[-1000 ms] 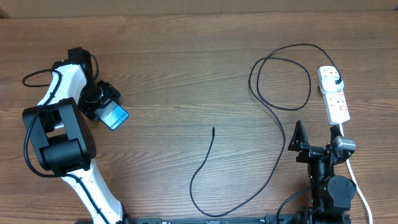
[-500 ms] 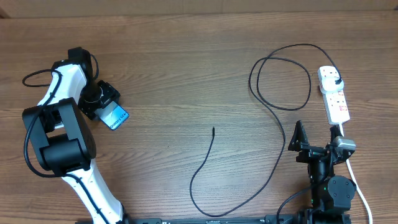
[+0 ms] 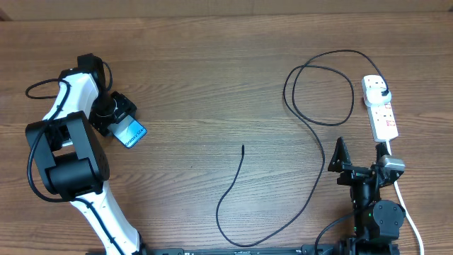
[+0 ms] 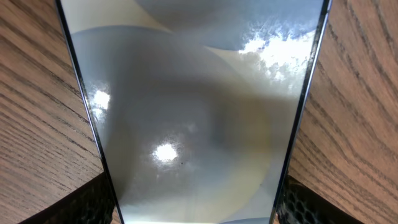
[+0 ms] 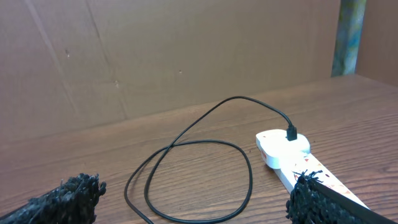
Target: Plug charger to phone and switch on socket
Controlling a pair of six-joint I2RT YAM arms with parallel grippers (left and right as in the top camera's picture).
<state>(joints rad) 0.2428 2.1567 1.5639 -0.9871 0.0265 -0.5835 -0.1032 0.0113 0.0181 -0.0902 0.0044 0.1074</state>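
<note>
The phone (image 3: 132, 133) lies at the far left of the table, its light blue screen up. My left gripper (image 3: 115, 113) is over its rear end. In the left wrist view the phone (image 4: 193, 112) fills the frame, and a black finger (image 4: 90, 205) presses each long edge. The charger cable (image 3: 318, 152) runs from its free tip (image 3: 243, 147) at mid-table, through loops, to a black plug (image 3: 382, 92) seated in a white charger on the socket strip (image 3: 383, 117). My right gripper (image 3: 362, 159) is open and empty, just short of the strip. In the right wrist view (image 5: 193, 205) it faces the strip (image 5: 280, 152) and a cable loop (image 5: 186, 180).
The strip's white cord (image 3: 409, 216) runs toward the front edge beside the right arm. A cardboard wall (image 5: 155, 56) stands behind the table. The left arm's own black cable (image 3: 42, 88) loops at the far left.
</note>
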